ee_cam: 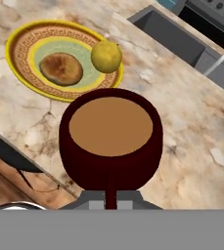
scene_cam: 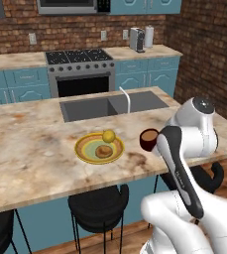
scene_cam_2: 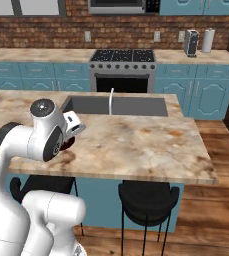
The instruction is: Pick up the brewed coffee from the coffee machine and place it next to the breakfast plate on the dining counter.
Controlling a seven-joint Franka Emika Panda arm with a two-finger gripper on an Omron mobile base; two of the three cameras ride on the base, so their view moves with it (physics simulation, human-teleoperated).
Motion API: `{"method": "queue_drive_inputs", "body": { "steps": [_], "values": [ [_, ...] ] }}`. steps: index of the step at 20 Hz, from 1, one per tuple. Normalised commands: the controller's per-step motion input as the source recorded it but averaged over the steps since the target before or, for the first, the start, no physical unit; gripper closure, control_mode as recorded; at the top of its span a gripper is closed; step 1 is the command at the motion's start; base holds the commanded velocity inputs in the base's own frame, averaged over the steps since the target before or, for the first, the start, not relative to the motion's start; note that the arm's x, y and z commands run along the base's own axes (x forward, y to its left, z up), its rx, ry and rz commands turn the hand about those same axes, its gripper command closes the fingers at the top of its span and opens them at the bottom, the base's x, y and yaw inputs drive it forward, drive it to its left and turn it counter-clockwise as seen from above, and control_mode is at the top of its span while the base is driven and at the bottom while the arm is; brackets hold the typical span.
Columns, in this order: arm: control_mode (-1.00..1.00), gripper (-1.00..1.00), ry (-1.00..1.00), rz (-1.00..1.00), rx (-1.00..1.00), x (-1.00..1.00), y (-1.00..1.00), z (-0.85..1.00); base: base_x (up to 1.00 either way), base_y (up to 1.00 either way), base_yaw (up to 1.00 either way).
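My gripper [ee_cam: 111,197] is shut on the side handle of the brewed coffee [ee_cam: 111,141], a small dark red mug full of brown liquid. The mug [scene_cam: 148,139] is upright over the dining counter [scene_cam: 35,149], just right of the breakfast plate [scene_cam: 99,148] and near the counter's front edge. I cannot tell whether it touches the stone. The yellow-rimmed plate [ee_cam: 20,44] carries a brown pastry [ee_cam: 60,68] and a yellow fruit [ee_cam: 106,56]. The grey coffee machine [scene_cam: 137,39] stands on the far back counter.
An inset sink [scene_cam: 110,106] with a white faucet [scene_cam: 126,99] lies behind the plate. Black stools [scene_cam: 97,208] stand under the counter's near edge. A stove [scene_cam: 78,69] and a white paper-towel roll [scene_cam: 148,35] are along the back wall.
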Motion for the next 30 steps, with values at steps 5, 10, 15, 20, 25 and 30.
{"method": "queue_drive_inputs", "body": {
  "steps": [5, 10, 15, 20, 25, 30],
  "values": [
    [-1.00, 1.00, 0.00, 0.00, 0.00, 0.49, 0.00, -0.26, 0.00, 0.00, 0.00],
    [-1.00, 1.00, 0.00, 0.09, 0.01, 0.38, 0.00, -0.37, 0.00, 0.00, 0.00],
    [-1.00, 1.00, 0.00, 0.15, 0.01, 0.45, 0.01, -0.33, 0.00, 0.00, 0.00],
    [-1.00, 1.00, 0.00, 0.03, 0.00, 0.49, 0.01, -0.25, 0.00, 0.00, 0.00],
    [-1.00, 1.00, 0.00, 0.00, 0.00, 0.54, 0.04, -0.26, 0.00, 0.00, 0.00],
    [-1.00, 1.00, 0.00, 0.00, 0.00, 0.52, 0.11, -0.29, 0.00, 0.00, 0.00]
  ]
}}
